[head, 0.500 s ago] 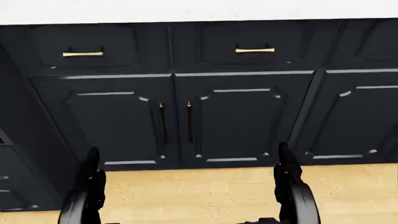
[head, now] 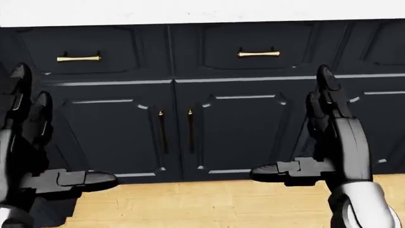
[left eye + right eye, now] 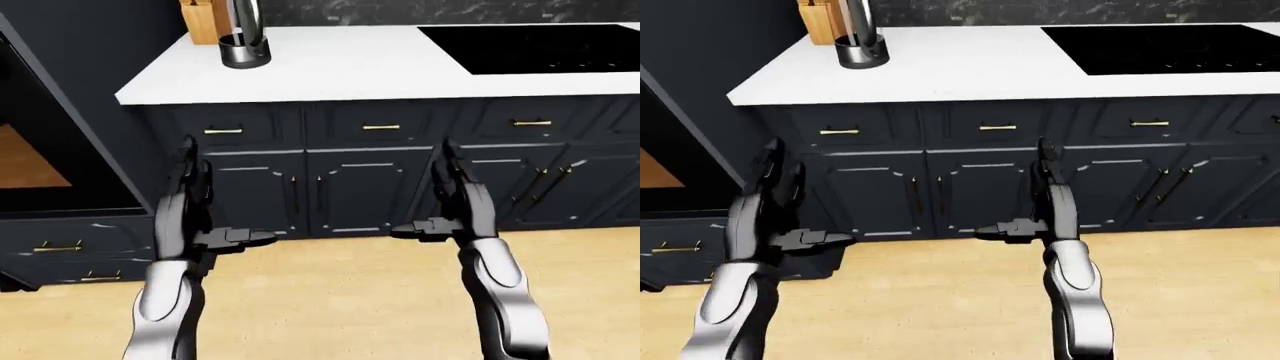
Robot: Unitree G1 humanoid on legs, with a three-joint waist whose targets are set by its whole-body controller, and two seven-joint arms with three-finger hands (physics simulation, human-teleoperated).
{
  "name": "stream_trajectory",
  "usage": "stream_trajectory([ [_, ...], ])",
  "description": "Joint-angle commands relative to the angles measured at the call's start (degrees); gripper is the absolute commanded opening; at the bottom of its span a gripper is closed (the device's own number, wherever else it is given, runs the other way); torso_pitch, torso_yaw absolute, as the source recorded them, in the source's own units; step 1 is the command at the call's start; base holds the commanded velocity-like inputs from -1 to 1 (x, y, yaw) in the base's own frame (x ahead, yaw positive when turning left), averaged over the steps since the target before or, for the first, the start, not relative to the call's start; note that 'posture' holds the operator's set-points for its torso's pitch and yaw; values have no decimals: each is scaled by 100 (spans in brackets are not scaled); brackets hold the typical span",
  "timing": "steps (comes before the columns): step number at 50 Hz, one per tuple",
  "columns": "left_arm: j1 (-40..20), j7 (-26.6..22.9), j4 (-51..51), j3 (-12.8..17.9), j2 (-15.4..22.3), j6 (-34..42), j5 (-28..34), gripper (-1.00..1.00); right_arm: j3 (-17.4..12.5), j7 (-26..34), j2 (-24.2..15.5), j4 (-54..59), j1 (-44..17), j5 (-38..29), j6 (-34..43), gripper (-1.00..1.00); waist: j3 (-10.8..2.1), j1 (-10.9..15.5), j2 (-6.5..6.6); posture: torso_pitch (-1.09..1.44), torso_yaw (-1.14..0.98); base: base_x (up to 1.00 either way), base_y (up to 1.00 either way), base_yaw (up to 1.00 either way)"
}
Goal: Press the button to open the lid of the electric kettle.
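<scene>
The electric kettle (image 3: 244, 43) stands at the top left of the left-eye view on the white countertop (image 3: 350, 71). Only its dark base and the lower part of its shiny body show; its lid and button are cut off by the frame's top. Both my hands hang well below it, before the dark cabinet doors. My left hand (image 3: 215, 206) is open, fingers up and thumb pointing inward. My right hand (image 3: 430, 196) mirrors it, open, holding nothing. In the head view the left hand (image 2: 44, 137) and right hand (image 2: 297, 128) flank the middle doors.
A wooden knife block (image 3: 205, 19) stands just left of the kettle. A black cooktop (image 3: 540, 46) is set in the counter at the right. An oven front (image 3: 40, 157) fills the left side. Brass-handled drawers (image 3: 380, 127) run below the counter, above a wooden floor (image 3: 340, 300).
Both hands have risen in the head view, from the bottom edge to mid-height, and the left one has moved toward the left edge. The cabinets have shifted only slightly.
</scene>
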Motion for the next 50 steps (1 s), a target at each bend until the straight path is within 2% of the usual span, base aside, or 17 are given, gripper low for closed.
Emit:
stream_trajectory([
  [1, -104, -11, -367, -18, 120, 77, 123, 100, -75, 49, -70, -272, -183, 40, 99, 100, -68, 3, 1, 0, 0, 0, 0, 0],
  [3, -204, -58, -559, 96, 126, 484, -22, 100, -139, 75, -116, -419, -258, 111, 276, 100, -72, -2, 0, 0, 0, 0, 0, 0],
  [4, -262, -101, -667, 72, 272, 670, 148, 100, -173, 66, -155, -475, -326, 110, 307, 100, -69, 0, -3, 0, 0, 0, 0, 0],
  [7, -676, -2, -1188, 476, 345, 1456, -372, 100, -352, 29, -311, -689, -624, 271, 674, 100, -53, 2, -4, 0, 0, 0, 0, 0],
  [11, -945, 140, -1453, 716, 569, 1835, -705, 100, -691, -77, -712, -830, -1189, 605, 1176, 100, 3, -2, 0, 0, 0, 0, 0, 0],
  [18, -1391, 472, -1628, 1122, 1071, 2282, -1118, 100, -872, -231, -1121, -951, -1617, 944, 1490, 100, 54, -2, 4, 0, 0, 0, 0, 0],
  [20, -1588, 577, -1713, 1342, 1280, 2555, -1305, 100, -910, -222, -1294, -944, -1758, 906, 1356, 100, 72, -7, 9, 0, 0, 0, 0, 0],
  [25, -1854, 810, -1794, 1793, 1761, 2920, -1831, 100, -1274, -427, -1747, -829, -2289, 1425, 1780, 100, 120, -12, 29, 0, 0, 0, 0, 0],
  [32, -2011, 1138, -1780, 1944, 2184, 3050, -2329, 100, -1302, -576, -2130, -551, -2449, 1571, 1540, 100, 164, -6, 36, 0, 0, 0, 0, 0],
  [44, -2093, 1513, -1826, 2001, 2496, 3159, -2923, 100, -1240, -585, -2128, -666, -2382, 1589, 1613, 100, 180, -8, 61, 0, 0, 0, 0, 0],
  [50, -2022, 1595, -1826, 1954, 2522, 3103, -3002, 100, -1254, -527, -2152, -755, -2407, 1596, 1666, 100, 186, -9, 67, 0, 0, 1, 0, 0],
])
